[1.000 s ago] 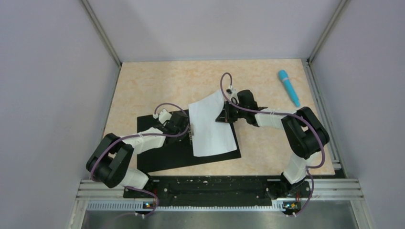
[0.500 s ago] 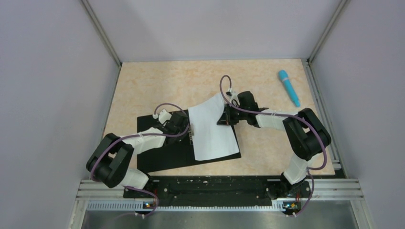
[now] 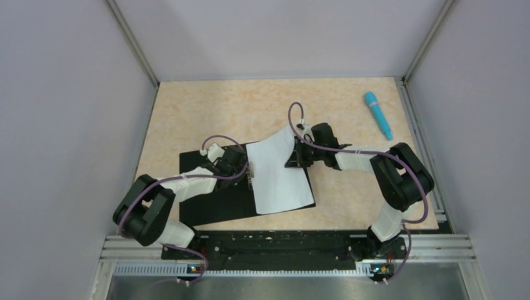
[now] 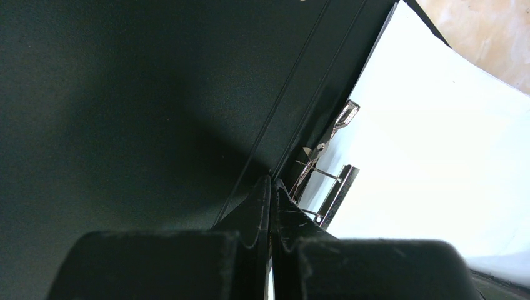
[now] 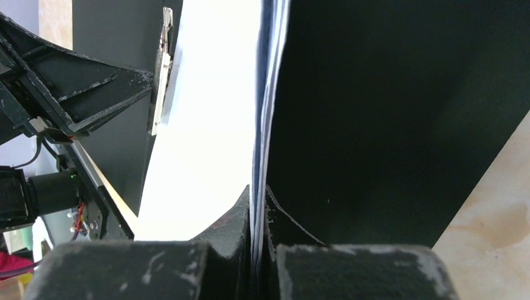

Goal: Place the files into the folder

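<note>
White files [image 3: 279,178] spread leftward from the clenched right gripper [image 5: 257,192], which pinches their edge, over the open black folder [image 3: 215,203]. Left gripper [image 4: 272,185] is pressed closed, the metal clip [image 4: 328,181] just beyond its tips.

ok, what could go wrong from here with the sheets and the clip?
1. The right claw pinches the files by one edge only, and they bow up off the folder. Pushed further, they could crease or slip out.
2. The left claw is shut right at the metal clip. I cannot tell whether the paper edge is under it, so the clip may close beside the sheets.
</note>
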Tool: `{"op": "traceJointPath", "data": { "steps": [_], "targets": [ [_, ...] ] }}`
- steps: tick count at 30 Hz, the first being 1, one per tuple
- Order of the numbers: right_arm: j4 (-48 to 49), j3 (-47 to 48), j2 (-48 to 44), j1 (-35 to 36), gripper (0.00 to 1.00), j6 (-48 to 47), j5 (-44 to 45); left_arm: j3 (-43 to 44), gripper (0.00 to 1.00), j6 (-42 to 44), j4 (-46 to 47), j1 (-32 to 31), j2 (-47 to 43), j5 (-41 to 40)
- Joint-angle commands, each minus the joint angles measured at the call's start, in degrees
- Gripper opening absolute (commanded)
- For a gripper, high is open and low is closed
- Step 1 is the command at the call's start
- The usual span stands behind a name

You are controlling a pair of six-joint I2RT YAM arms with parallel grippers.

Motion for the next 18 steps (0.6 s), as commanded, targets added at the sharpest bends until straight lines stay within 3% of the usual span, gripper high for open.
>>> {"op": "traceJointPath", "data": {
  "steps": [1, 18],
  "targets": [
    [2.8, -0.5, -2.8, 0.7, 0.0, 1.2, 0.1, 0.2, 0.0, 0.1, -0.6, -0.3, 1.0, -0.9],
    [5.0, -1.5, -2.8, 1.8, 0.0, 5.6, 2.4, -0.2, 0.0, 0.1, -0.1, -0.3, 0.9, -0.4]
  ]
}}
